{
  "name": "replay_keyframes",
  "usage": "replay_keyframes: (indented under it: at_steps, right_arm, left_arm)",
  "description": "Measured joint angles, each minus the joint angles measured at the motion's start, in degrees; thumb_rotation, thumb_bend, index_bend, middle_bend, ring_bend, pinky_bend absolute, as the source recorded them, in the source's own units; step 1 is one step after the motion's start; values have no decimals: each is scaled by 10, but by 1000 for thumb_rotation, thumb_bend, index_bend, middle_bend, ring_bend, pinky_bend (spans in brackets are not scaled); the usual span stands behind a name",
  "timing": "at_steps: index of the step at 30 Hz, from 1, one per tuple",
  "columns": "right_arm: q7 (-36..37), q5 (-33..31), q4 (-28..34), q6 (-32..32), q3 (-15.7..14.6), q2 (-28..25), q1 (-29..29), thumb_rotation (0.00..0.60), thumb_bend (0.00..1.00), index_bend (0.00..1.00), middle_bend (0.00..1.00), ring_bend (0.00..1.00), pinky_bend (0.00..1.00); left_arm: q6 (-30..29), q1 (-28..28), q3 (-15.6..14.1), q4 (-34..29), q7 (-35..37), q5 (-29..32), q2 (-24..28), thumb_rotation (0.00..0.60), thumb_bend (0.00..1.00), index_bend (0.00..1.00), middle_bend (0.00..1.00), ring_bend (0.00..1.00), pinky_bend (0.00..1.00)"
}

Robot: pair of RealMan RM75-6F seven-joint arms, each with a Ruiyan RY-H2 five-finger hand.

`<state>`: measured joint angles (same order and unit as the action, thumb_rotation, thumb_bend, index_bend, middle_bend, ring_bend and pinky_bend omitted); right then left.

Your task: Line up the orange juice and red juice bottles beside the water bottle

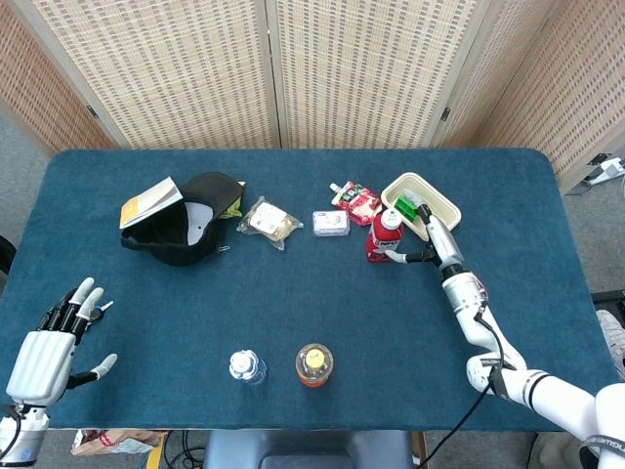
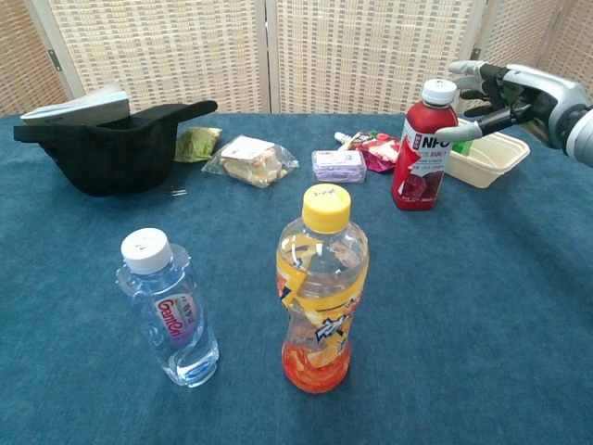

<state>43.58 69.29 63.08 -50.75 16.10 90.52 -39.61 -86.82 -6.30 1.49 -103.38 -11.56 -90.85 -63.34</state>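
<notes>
Red juice bottle (image 2: 423, 146): right hand (image 2: 508, 93) at its 3 o'clock, fingers spread, thumb touching, nothing gripped. Left hand (image 1: 49, 342): head view only, open, empty. Water bottle (image 2: 168, 310) label: chest view only.

I see a counter (image 1: 293, 293) covered in blue cloth. Near its front edge the water bottle (image 1: 247, 367) and the orange juice bottle (image 1: 313, 363) stand upright, side by side. Toward the back edge lie a black cap (image 1: 186, 230), a snack packet (image 1: 268, 221), a small pouch (image 1: 331, 223), a red pouch (image 1: 356, 202), the upright red juice bottle (image 1: 384, 236) and a cream tray (image 1: 437, 204).
</notes>
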Motion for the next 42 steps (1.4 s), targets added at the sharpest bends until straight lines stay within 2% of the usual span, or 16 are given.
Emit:
replay_keyframes:
  at_steps: [6, 13, 18, 23, 28, 32, 39, 42]
  right_arm:
    - [31, 3, -46, 28, 5, 27, -9, 600, 7, 10, 101, 23, 106]
    - [40, 8, -82, 41, 11, 58, -20, 600, 178, 235, 239, 128, 114]
    - [44, 19, -93, 44, 9, 68, -23, 600, 381, 424, 353, 214, 182]
    - [49, 30, -91, 29, 6, 69, -17, 600, 475, 523, 432, 294, 235]
    - [62, 54, -48, 8, -5, 43, 0, 600, 477, 534, 444, 315, 259]
    - [77, 81, 19, -12, -21, 0, 19, 600, 476, 534, 445, 315, 260]
    - [104, 162, 169, -67, -79, -110, 67, 600, 469, 535, 445, 315, 260]
    - [114, 204, 207, -91, -110, -144, 83, 600, 457, 534, 445, 315, 260]
  left_arm:
    - [0, 1, 1, 1, 0, 2, 0, 600, 161, 37, 11, 46, 153]
    - [1, 0, 1, 0, -3, 3, 0, 600, 161, 37, 11, 46, 153]
    - [0, 2, 1, -1, -2, 4, 1, 600, 161, 37, 11, 46, 153]
    - [1, 2, 1, 2, 0, 4, 0, 600, 161, 37, 11, 46, 153]
    - [3, 0, 2, 3, 2, 3, -1, 600, 161, 37, 11, 46, 153]
    - [5, -2, 2, 3, 1, 1, -3, 600, 161, 37, 11, 46, 153]
    - [9, -5, 4, 1, -3, 2, -3, 600, 161, 37, 11, 46, 153]
    - [9, -6, 4, -1, -6, 1, -4, 600, 161, 37, 11, 46, 153]
